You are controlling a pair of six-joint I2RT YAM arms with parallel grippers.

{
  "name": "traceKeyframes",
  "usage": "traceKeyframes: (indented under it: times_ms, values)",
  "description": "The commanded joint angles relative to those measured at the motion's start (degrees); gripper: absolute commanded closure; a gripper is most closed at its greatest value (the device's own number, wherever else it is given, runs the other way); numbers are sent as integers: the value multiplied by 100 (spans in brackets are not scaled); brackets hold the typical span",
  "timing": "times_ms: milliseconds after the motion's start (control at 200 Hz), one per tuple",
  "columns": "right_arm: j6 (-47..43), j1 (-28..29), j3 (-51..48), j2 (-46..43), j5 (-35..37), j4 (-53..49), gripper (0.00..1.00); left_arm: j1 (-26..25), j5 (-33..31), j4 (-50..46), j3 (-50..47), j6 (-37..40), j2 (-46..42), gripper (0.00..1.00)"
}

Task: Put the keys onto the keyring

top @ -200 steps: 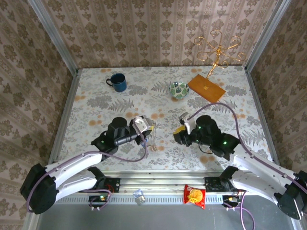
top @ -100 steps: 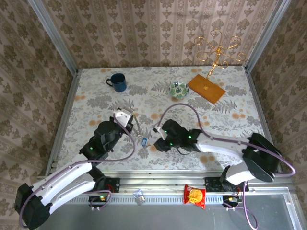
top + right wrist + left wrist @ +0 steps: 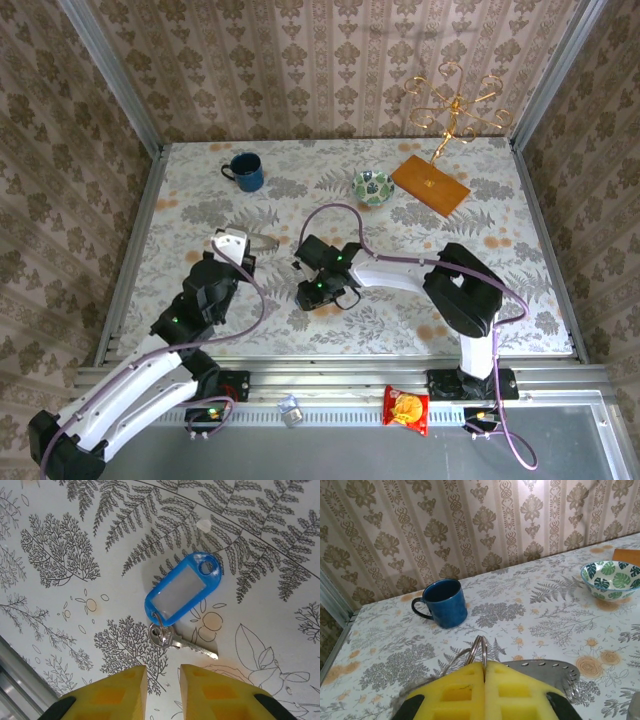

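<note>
My left gripper (image 3: 243, 241) is shut on the keyring (image 3: 480, 649). The ring's silvery loops stick up between the yellow pads (image 3: 455, 692), and a flat grey slotted metal part (image 3: 545, 669) lies behind the right pad. From above, the keyring (image 3: 263, 240) juts right of that gripper. A small silvery key (image 3: 175, 640) on a blue plastic tag (image 3: 182, 592) lies flat on the table. My right gripper (image 3: 162, 680) is open just short of it, with nothing between the pads. The top view has the right gripper (image 3: 308, 292) low over mid-table.
A blue mug (image 3: 245, 172) stands at the back left. A green patterned bowl (image 3: 373, 186), an orange flat box (image 3: 430, 184) and a gold candle holder (image 3: 455, 105) are at the back right. A snack packet (image 3: 406, 408) lies on the front rail.
The left gripper pulled back to the left with the keyring. The right arm came down and a little to the left and now hovers over the blue-tagged key.
</note>
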Motion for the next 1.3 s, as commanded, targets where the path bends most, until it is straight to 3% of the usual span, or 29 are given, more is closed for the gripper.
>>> traceKeyframes:
  times_ms: [0, 470, 845, 990, 1145, 1295]
  values:
    - [217, -83, 220, 189, -385, -178, 74, 50, -176, -20, -93, -126, -137, 100]
    - [216, -83, 676, 768, -541, -175, 76, 54, -126, -152, -67, -152, -141, 100]
    - [212, -83, 762, 821, -579, -210, 91, 58, -90, -160, -58, -133, -142, 100]
    - [176, -83, 766, 672, -552, -283, 100, 60, -81, -190, -49, -123, -149, 100]
    - [-65, -92, 661, 354, -282, -729, 100, 57, -41, -199, -43, -91, -138, 100]
    - [-434, -144, -35, -429, 259, -966, 100, 54, 189, -257, -32, 86, -111, 100]
